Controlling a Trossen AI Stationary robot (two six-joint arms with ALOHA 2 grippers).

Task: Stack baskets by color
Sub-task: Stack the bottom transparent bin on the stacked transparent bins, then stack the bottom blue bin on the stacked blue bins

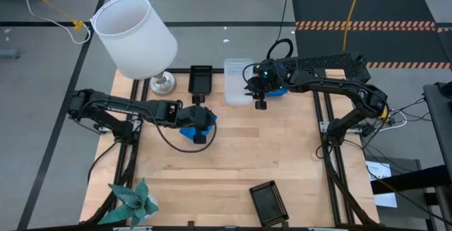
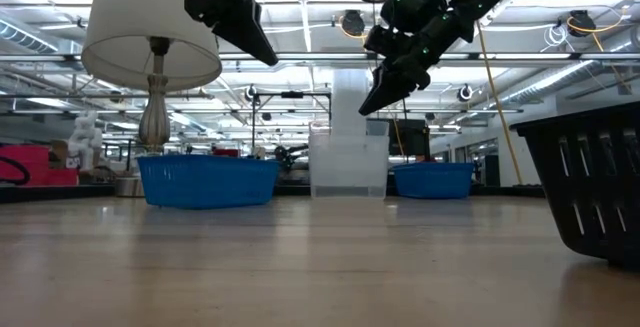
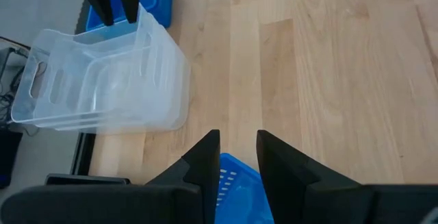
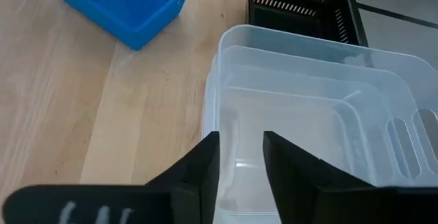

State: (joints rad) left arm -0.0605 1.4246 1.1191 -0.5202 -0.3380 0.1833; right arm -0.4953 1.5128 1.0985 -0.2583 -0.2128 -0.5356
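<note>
Hovering right hand (image 4: 239, 162) above clear baskets (image 4: 308, 101)

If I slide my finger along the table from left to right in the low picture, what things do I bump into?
Lamp → blue basket → clear baskets → another blue basket → black basket.
</note>
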